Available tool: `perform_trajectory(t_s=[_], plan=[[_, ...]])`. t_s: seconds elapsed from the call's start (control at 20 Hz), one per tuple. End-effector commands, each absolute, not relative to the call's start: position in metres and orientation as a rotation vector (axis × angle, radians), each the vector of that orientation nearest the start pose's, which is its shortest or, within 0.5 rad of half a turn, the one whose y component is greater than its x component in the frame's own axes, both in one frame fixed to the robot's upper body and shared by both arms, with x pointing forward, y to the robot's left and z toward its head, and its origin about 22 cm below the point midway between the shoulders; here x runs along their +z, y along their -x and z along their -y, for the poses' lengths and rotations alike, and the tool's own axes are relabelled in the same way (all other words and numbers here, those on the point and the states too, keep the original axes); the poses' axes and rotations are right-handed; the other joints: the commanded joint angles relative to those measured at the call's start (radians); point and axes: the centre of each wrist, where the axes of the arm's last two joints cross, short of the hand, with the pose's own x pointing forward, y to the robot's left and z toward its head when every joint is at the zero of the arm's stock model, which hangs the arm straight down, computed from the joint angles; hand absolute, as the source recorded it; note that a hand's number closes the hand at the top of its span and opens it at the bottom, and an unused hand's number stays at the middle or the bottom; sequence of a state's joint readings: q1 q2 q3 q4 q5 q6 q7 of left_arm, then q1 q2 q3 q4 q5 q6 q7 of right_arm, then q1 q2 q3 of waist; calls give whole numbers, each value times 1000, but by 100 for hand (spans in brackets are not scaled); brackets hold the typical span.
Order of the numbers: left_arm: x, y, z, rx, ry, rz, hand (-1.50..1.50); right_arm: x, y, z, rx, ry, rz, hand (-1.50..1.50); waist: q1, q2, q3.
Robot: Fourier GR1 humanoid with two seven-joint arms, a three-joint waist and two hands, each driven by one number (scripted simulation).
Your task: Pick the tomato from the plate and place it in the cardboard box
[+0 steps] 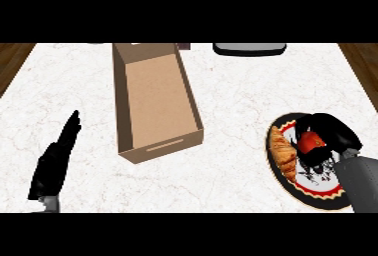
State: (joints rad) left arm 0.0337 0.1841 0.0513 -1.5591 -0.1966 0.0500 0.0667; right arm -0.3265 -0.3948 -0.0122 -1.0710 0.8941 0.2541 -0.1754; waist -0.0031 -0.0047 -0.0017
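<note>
tomato [311, 142]: red, sits on the plate [325, 197] at the right side of the counter [244, 95], only partly visible between black fingers. right hand [331, 134] is over the plate, fingers curled round the tomato from the far side and the right, thumb side below it. the hand is grasping the tomato. cannot tell whether the tomato rests on the plate surface or is raised off it.

plate: dark, with a red and cream patterned rim, looks taller than wide from this angle. a croissant [284, 152] lies along its left edge, just beside the tomato, long axis running near-to-far. the grey right forearm [362, 182] enters from the lower right corner and covers the right part of the plate.

cardboard box [153, 100]: long, open-topped, brown, left of centre on the counter, well apart from the plate. long axis runs away from the robot, near end tilted slightly right. a slot shows in the near end wall. nothing seen inside.

left hand [57, 156]: at the left side of the counter, fingers straight and pointing away, relaxed, holding nothing, resting.

counter: white marbled top, wood floor [15, 57] showing at both far corners. a dark, light-rimmed object [249, 48] sits at the far edge, cut by the view; cannot tell what it is.
</note>
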Motion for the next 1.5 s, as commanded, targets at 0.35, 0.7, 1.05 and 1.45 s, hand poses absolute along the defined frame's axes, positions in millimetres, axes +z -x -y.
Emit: perform_trajectory(t_s=[0.35, 0.7, 1.05, 1.45], plan=[[13, -233, -293, -182, -418, 1429, 0, 15, -289, 181, 816, 1176, 961, 150, -32, -17, -3], [9, -232, -285, -196, -392, 1439, 0, 104, -249, 115, 632, 1115, 1245, 150, -4, -8, 1], [14, -235, -291, -213, -359, 1432, 0, 157, -240, 68, 538, 1014, 1572, 150, 22, 3, 2], [17, -243, -296, -212, -374, 1442, 0, 208, -268, 19, 549, 971, 1625, 150, 23, 5, 1]])
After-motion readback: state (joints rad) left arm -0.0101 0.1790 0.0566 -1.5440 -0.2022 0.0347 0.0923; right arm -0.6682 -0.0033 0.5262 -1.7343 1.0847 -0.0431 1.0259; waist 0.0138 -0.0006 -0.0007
